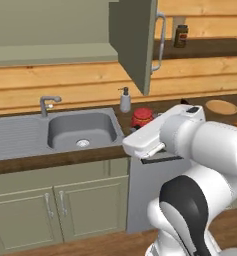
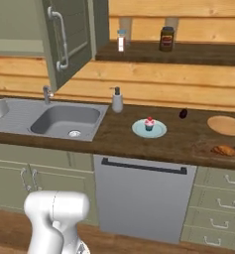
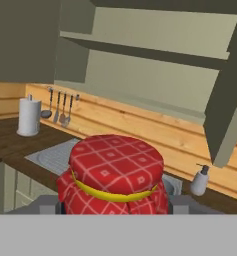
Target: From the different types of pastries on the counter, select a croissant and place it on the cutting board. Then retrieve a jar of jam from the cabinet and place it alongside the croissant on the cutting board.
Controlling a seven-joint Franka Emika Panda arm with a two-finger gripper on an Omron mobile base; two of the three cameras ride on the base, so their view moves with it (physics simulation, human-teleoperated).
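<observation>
My gripper (image 3: 115,207) is shut on the jar of jam (image 3: 115,175), a dark red jar with a red checked lid and a yellow band. In the left base view the jar of jam (image 1: 142,116) hangs over the counter (image 1: 90,155) just right of the sink, at the tip of my gripper (image 1: 141,126). The cabinet (image 1: 50,30) stands open above, its door (image 1: 135,45) swung out. The orange-brown croissant (image 2: 224,150) lies at the far right on a reddish-brown cutting board (image 2: 204,148). A pink cupcake (image 2: 149,123) sits on a pale blue plate (image 2: 139,130).
The grey sink (image 2: 64,121) with its tap (image 1: 46,104) is at the left. A soap dispenser (image 2: 117,100) stands just right of it. A round pale wooden disc (image 2: 225,125) and a small dark purple object (image 2: 183,113) lie at the right. A brown jar (image 2: 166,38) stands on the upper shelf.
</observation>
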